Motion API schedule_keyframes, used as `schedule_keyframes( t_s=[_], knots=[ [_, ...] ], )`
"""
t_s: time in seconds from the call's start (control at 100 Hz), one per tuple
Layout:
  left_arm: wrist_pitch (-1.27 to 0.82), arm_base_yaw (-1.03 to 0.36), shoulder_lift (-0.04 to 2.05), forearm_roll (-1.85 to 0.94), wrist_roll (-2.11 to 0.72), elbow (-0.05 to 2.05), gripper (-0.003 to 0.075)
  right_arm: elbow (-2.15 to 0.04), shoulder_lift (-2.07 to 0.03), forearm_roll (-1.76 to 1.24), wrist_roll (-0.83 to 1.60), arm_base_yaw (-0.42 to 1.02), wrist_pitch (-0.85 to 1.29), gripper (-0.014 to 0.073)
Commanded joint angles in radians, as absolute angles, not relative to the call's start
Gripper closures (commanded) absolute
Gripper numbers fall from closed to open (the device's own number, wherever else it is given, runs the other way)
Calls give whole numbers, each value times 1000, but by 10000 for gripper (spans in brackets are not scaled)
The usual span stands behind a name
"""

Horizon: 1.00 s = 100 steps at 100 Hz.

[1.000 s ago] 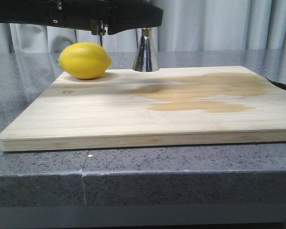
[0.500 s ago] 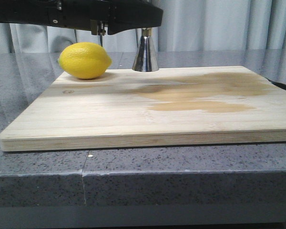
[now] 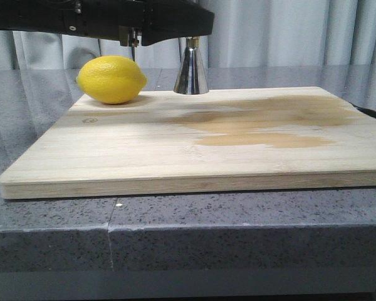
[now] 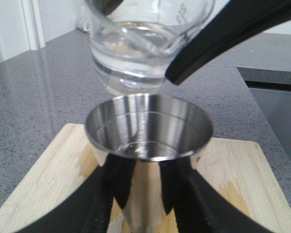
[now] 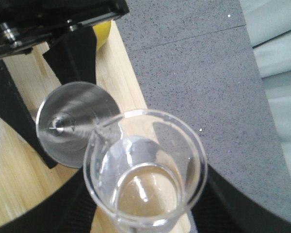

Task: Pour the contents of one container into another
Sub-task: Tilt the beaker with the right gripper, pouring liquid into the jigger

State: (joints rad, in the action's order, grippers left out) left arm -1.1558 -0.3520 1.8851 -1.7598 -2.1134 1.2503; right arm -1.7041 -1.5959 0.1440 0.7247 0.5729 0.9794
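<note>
Two vessels, beaker (image 4: pixel 136 48) tipped over jigger (image 4: pixel 148 145), at far edge of cutting board (image 3: pixel 194 150).

Beaker: clear glass, rolled rim, faint white marks, clear liquid inside; right gripper (image 5: pixel 140 213) clamped on it w/ black fingers (image 4: pixel 223 39) either side, spout just above jigger's open mouth. Jigger: shiny steel, hourglass, gold band at waist, upright on board nr lemon (image 3: pixel 111 79); left gripper (image 4: pixel 145 204) fingers clamped on its upper cup. Jigger cup looks almost empty, maybe a bit at bottom. Board is pale wood w/ darker wet patches, on grey speckled counter (image 3: pixel 238 238); grey curtains (image 3: pixel 288 31) behind.
</note>
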Motion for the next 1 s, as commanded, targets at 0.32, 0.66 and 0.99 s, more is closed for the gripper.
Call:
schedule_keyframes(
  t_s=[0.32, 0.66, 0.99],
  knots=[
    [-1214, -353, 1825, -1834, -2106, 1283, 513, -1739, -1554, 262, 792, 609, 895, 253],
    [-1214, -353, 1825, -1834, -2106, 1283, 513, -1739, -1554, 329, 795, 617, 861, 254],
    [-1214, -353, 1825, -1834, -2106, 1283, 513, -1739, -1554, 335, 895, 617, 853, 254]
  ],
)
